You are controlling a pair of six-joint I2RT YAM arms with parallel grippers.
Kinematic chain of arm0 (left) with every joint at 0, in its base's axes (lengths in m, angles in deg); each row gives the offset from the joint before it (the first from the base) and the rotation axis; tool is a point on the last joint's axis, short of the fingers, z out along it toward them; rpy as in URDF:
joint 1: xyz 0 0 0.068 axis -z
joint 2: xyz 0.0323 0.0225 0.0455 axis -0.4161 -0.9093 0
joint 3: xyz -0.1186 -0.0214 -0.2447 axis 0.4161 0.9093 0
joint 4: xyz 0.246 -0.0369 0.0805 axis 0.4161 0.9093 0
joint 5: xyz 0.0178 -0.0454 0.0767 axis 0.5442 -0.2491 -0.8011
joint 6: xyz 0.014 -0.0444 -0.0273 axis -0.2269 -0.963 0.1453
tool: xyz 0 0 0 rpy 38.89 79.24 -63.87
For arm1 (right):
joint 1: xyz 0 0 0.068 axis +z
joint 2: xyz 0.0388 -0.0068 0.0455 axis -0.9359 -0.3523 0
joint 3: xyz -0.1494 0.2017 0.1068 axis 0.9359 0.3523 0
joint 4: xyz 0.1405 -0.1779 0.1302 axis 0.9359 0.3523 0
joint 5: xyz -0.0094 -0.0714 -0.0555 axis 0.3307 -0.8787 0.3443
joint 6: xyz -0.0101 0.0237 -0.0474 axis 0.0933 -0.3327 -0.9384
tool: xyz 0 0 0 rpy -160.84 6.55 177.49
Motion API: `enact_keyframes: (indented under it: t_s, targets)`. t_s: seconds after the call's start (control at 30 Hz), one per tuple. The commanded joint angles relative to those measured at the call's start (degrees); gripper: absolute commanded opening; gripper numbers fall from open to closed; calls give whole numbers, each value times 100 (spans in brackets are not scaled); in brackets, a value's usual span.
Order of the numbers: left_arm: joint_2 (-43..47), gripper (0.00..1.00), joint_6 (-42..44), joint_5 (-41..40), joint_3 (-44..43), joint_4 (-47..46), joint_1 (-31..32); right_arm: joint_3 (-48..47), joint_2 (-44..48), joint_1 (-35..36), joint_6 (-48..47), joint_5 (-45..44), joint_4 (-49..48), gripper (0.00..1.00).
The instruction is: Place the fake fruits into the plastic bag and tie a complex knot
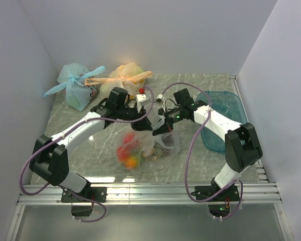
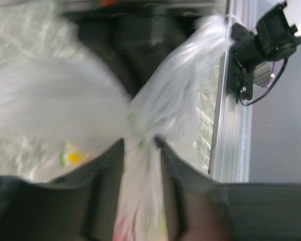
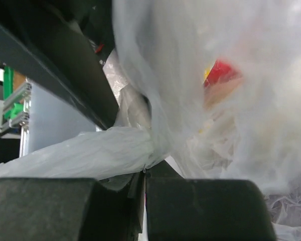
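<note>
Top view, near centre: the plastic bag (image 1: 158, 146) sits on the grey marbled table (image 1: 70, 125), between the two arms and just beyond their bases. The fake fruits (image 1: 129, 153) lie inside it, in its left part. Red, orange and yellow show through the film; the other colours cannot be told. The bag's upper film is gathered and drawn up toward the far side, where both grippers meet above it.

Left gripper (image 2: 139, 143): the jaws stand a narrow gap apart, and a bunched strand of the bag's clear film fills that gap. The fingers (image 2: 108, 168) are opening on both sides of it. Beyond the tips the strand fans out, one twisted part running up and right. The view is blurred. A yellow patch shows through the film at lower left.

Right gripper (image 3: 144, 174): the jaws are nearly together, with only a thin slit between the pads (image 3: 200, 206). A crumpled strand of the same bag is pinched at the tips and leads off to the left. A red fruit shows through the film on the upper right.

Right of the bag: a translucent teal tub (image 1: 232, 103), partly under the right forearm.

Far left: a knotted light blue bag (image 1: 74, 86). Just right of it is a knotted orange-yellow bag (image 1: 126, 74). Both are well apart from the clear bag.
</note>
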State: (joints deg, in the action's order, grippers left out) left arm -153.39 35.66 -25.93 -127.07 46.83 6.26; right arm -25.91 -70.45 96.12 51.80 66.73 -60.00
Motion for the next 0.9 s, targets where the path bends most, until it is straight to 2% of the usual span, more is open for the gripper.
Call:
enact_keyframes:
  t_s: [0.0,0.03,0.13,0.2,0.23,0.27,0.3,0.4,0.47,0.57,0.77,0.87]
  targets:
    - [489,43,313,-2,-626,677,-438,-348,114,-11,-498,73,279,0]
    - [533,49,445,-36,-820,992,-596,-375,131,-2,-568,73,410,0]
    - [727,60,499,-221,-1506,1662,-808,-463,193,6,-797,47,577,0]
    - [911,61,-191,-605,-1709,1375,-897,-577,184,-2,-1043,64,753,0]
    - [1051,81,-1031,-1321,-1709,1243,-897,-621,175,-2,-1252,64,954,0]
    - [1096,97,-1230,-1502,-1744,1163,-905,-708,158,-2,-1368,81,1078,0]
    - [1131,99,-1267,-1591,-1744,1067,-905,-752,114,-2,-1482,82,1183,0]
    - [948,99,-742,-961,-1867,1223,-905,-867,53,6,-1939,64,1570,0]
    - [729,99,-714,-959,-1894,1163,-914,-972,17,24,-2211,38,1773,0]
    - [430,97,-206,-741,-2043,1259,-914,-1174,-88,42,-2510,-24,2037,0]
    - [51,93,182,-81,-2043,1224,-914,-1333,-176,208,-2740,-173,2143,0]
    - [15,87,393,350,-1965,1163,-914,-1368,-229,252,-2670,-173,2116,0]
